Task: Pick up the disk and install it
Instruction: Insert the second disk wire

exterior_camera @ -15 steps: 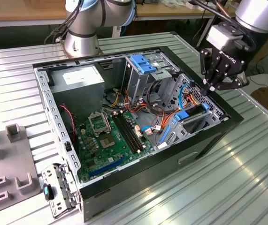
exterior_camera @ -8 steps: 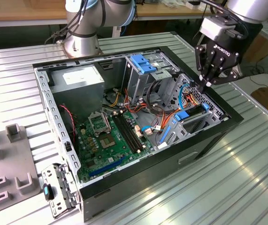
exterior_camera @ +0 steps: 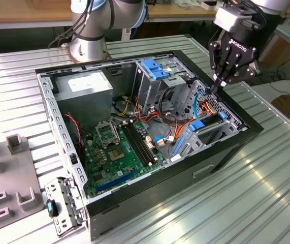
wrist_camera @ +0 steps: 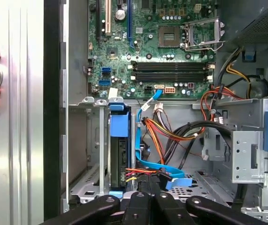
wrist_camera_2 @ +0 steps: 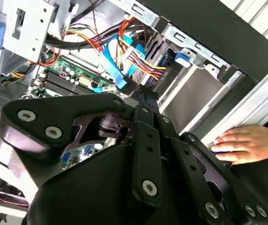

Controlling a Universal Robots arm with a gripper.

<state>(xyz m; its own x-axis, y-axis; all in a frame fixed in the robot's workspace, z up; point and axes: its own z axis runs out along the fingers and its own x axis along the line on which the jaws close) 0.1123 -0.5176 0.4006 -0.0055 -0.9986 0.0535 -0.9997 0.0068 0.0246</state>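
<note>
Open computer case lying on its side on a ribbed metal table, interior upward so that the bays can be reached from above; motherboard on the floor of the case, grey power-supply box in the corner nearest the arm's base. The gripper hangs over the drive-cage corner at the exterior view's right, its fingers drawn together to a narrow point with nothing visible between them, tips directed down at the bundle of orange, red and blue cables. The disk stands on edge in its vertical slot in the first wrist view, a dark body capped by a blue rail, with cables running to its near end; this suggests it is already seated in the bay, though whether it is fully home cannot be told. In both wrist views a person's hand rests on the table just outside the case wall, apart from the gripper, seemingly on a small control.
</note>
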